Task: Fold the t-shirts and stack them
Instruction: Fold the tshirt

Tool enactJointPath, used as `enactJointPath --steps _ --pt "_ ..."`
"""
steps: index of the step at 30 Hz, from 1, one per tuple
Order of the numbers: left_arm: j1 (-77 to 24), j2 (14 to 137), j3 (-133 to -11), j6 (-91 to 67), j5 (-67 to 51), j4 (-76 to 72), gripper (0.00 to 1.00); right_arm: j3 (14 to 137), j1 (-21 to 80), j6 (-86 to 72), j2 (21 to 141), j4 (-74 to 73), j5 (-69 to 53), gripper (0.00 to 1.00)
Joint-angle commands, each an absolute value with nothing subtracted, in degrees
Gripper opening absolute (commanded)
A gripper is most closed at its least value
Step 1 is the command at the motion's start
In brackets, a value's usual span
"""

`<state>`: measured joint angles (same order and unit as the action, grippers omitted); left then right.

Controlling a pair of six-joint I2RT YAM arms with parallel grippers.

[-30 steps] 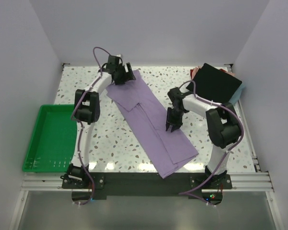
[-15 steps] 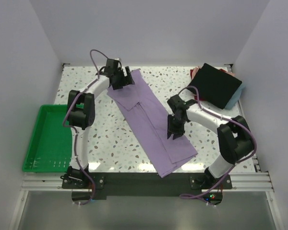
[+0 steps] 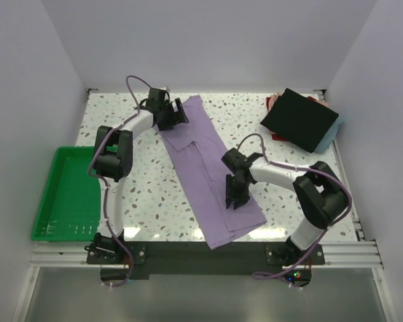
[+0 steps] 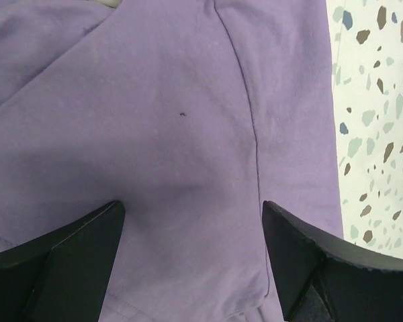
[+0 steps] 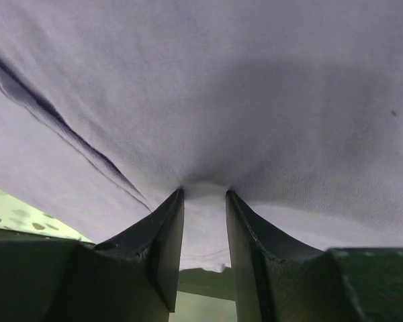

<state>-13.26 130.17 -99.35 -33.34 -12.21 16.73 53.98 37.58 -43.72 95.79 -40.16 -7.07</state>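
The large lavender t-shirt (image 3: pixel 205 168) lies folded into a long strip, running diagonally from the far left to the near middle of the table. My left gripper (image 3: pixel 172 114) is open, its fingers spread wide low over the strip's far end (image 4: pixel 174 114). My right gripper (image 3: pixel 234 196) is part open, its fingertips pressing on the lavender cloth (image 5: pixel 221 80) near the strip's near end. A folded black t-shirt (image 3: pixel 299 119) lies at the far right on top of a red/pink one (image 3: pixel 271 102) and a light blue one (image 3: pixel 333 135).
A green plastic tray (image 3: pixel 67 194) sits off the table's left edge. White walls close in the speckled table (image 3: pixel 154 194) on three sides. The folded stack stands close to the right wall.
My right gripper has moved left and nearer with its fingertips pressed on the cloth, dragging the strip's near end left. The strip now lies straighter. My left gripper has stayed at the far end.
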Motion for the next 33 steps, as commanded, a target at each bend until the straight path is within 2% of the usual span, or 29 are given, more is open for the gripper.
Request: enactJointPath --steps 1,8,17,19,25,33 --pt "-12.57 135.79 -100.19 -29.63 -11.07 16.45 0.89 53.35 43.67 -50.43 102.46 -33.31 -6.85 0.35" --pt "-12.57 142.37 -106.17 -26.1 -15.81 12.66 0.9 61.68 53.08 -57.3 109.76 -32.25 -6.77 0.35" --pt "-13.01 148.8 -114.69 -26.72 -21.7 6.68 0.9 70.74 54.49 -58.36 113.64 -34.8 -5.98 0.35" --pt "-13.44 148.36 -115.57 -27.16 -22.58 5.55 0.94 72.15 54.49 -56.26 112.94 -36.12 -5.72 0.35" --pt "-15.9 140.2 -114.44 -28.65 -23.2 3.34 0.95 75.94 54.49 -50.81 106.19 -41.48 -4.83 0.37" --pt "-18.45 117.27 -102.52 -27.17 -17.41 6.41 0.96 62.6 54.49 -50.62 90.02 -45.53 -2.47 0.38"
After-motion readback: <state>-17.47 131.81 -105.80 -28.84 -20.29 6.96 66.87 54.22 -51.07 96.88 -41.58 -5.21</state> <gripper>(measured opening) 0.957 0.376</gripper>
